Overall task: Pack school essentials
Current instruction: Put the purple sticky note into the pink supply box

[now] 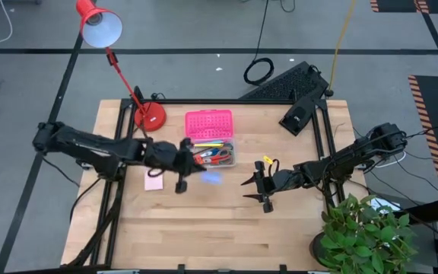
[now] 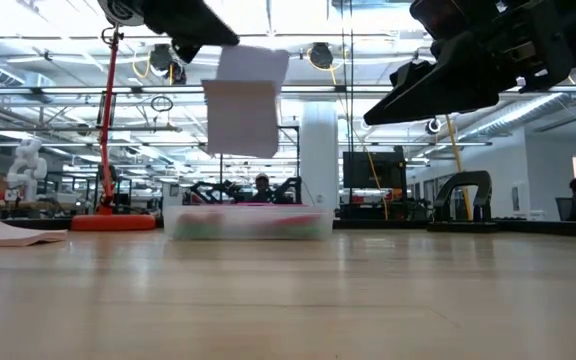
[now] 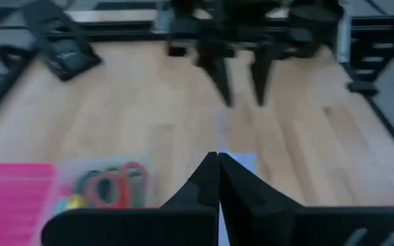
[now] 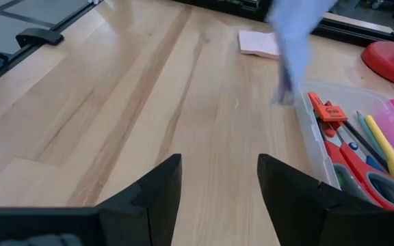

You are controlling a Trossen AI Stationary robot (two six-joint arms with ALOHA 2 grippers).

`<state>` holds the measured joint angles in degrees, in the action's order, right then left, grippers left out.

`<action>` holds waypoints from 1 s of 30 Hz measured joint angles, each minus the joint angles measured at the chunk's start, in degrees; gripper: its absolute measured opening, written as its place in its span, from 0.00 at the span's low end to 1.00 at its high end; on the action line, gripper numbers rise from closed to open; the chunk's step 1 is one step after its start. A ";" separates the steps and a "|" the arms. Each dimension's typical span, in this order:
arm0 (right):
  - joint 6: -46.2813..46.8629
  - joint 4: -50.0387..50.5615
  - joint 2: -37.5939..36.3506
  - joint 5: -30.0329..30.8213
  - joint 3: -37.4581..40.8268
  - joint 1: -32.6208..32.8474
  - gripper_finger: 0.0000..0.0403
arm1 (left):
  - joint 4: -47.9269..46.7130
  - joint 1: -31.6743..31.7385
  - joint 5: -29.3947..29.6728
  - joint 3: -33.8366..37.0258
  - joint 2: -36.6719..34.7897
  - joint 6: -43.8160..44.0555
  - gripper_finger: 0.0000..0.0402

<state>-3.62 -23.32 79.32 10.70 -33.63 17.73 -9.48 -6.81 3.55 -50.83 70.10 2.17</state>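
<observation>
My left gripper (image 1: pixel 192 171) is shut on a pale blue note pad (image 2: pixel 243 100), held in the air just in front of the clear box (image 1: pixel 216 154). The box holds red-handled scissors (image 4: pixel 361 167), pencils (image 4: pixel 385 143) and other stationery. Its pink lid (image 1: pixel 209 124) lies behind it. A pink note pad (image 1: pixel 153 180) lies flat on the table under my left arm. My right gripper (image 1: pixel 255 194) hovers open to the right of the blue pad, pointing at it, with nothing between its fingers (image 4: pixel 159 188). My left gripper pinches the blue note pad by its upper edge (image 2: pixel 252 55) between its two shut fingers (image 3: pixel 211 181). They come slanting down from the table's left. The pad hangs below the fingers, near upright and lifted clear of the table.
A red desk lamp stands on its base (image 1: pixel 150 116) at the far left of the table. Black equipment (image 1: pixel 299 114) sits at the far right, and a potted plant (image 1: pixel 363 228) at the near right corner. Bare wood (image 1: pixel 204 228) stretches toward the near edge.
</observation>
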 joint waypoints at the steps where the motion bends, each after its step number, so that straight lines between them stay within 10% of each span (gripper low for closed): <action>1: 0.00 -0.02 0.01 0.00 0.00 -0.01 0.46 | -1.07 1.04 0.00 0.01 -0.97 -0.73 0.00; 30: -0.02 -0.01 0.01 0.02 0.00 -0.05 0.46 | -7.16 21.68 -6.71 0.04 -0.75 -8.17 0.00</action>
<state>-3.64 -23.33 79.33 10.72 -33.63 17.67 -16.64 14.87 -3.16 -50.78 69.36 -5.99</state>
